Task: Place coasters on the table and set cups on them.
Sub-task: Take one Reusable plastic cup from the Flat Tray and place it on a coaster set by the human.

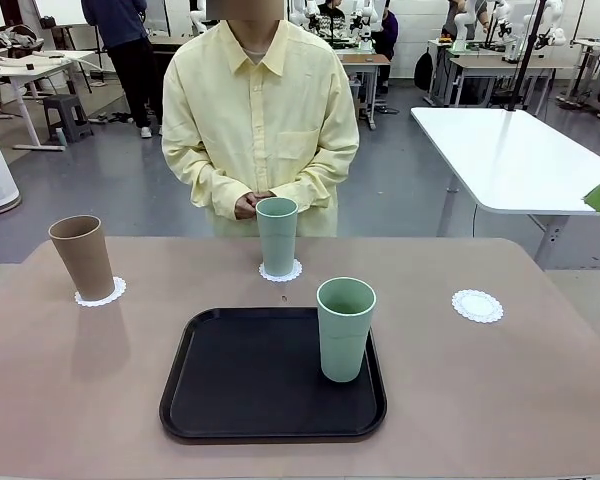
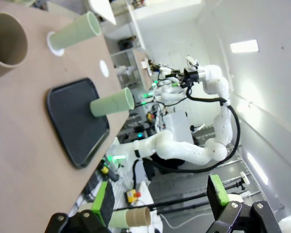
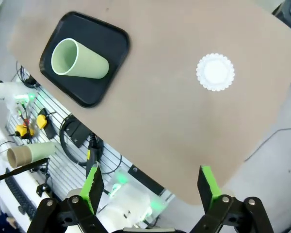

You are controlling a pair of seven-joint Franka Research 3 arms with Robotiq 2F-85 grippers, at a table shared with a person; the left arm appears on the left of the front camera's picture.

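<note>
Right side open, middle blocked
A flat coaster point(image 1: 477, 305) lies toward the table's point(image 1: 540, 400) right edge; a pale green cup point(image 1: 345, 328) stands on the black tray's point(image 1: 240, 385) right side, a second green cup point(image 1: 276, 235) before the person's hands point(image 1: 248, 205), a brown cup point(image 1: 82, 255) far left.

Person point(image 1: 260, 130) in pale yellow shirt, white arm point(image 2: 184, 150) w/ blk cable point(image 2: 231, 127), blk left end effector point(image 2: 160, 193), green pads point(image 2: 105, 200)

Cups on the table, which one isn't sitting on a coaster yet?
The pale green cup standing in the black tray. The brown cup and the far green cup each stand on a coaster; the third coaster lies bare.
</note>
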